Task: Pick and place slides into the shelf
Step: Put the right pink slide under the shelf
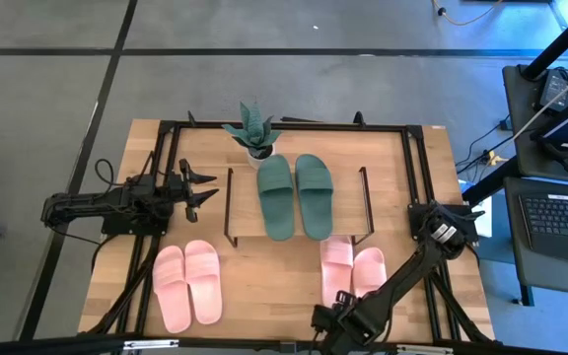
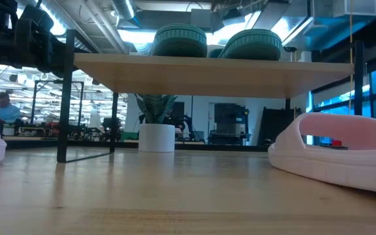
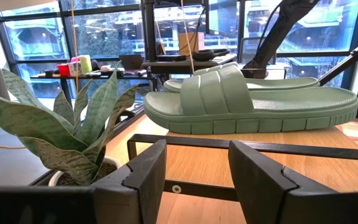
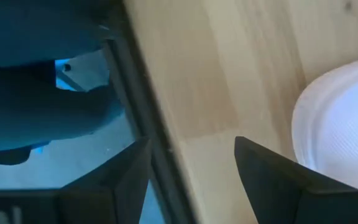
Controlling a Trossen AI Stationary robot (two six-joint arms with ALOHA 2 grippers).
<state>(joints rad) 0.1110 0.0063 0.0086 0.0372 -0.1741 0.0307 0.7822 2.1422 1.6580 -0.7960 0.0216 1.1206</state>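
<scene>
- The shelf [image 1: 297,202] stands mid-worktop: a pale, smooth wooden board on thin black wire legs. I take it as my landmark.
- On top of the shelf lies the dark green pair [image 1: 295,194], side by side, made of matte rubber with rounded toes and a wide ribbed strap.
- On the worktop [image 1: 254,266] in front of the shelf, toward its left end, rests one light pink pair [image 1: 187,283], soles down and touching each other.
- In front of the shelf's right end sits the other pink pair [image 1: 352,267], one slide partly under the board's edge.
- Behind the shelf's left part stands a small potted plant [image 1: 253,130] with stiff, mottled, pointed leaves in a white pot.
- The left gripper [image 1: 205,187] hovers just beside the shelf's left end, its fingers [image 3: 146,169] spread apart with nothing between them.
- The right gripper [image 4: 191,168] is at the worktop's front edge, well in front of the shelf's right half, fingers parted and empty.
- The level view alone shows the board's underside, the green heels peeking over its rim, and a pink slide's [image 2: 335,150] thick, finely textured sole.
- The left wrist view alone shows the green sole's notched side edge; the right wrist view shows pale wood grain and a pink heel's dimpled surface.
- Far behind, a person [image 2: 6,109] sits in the room.
</scene>
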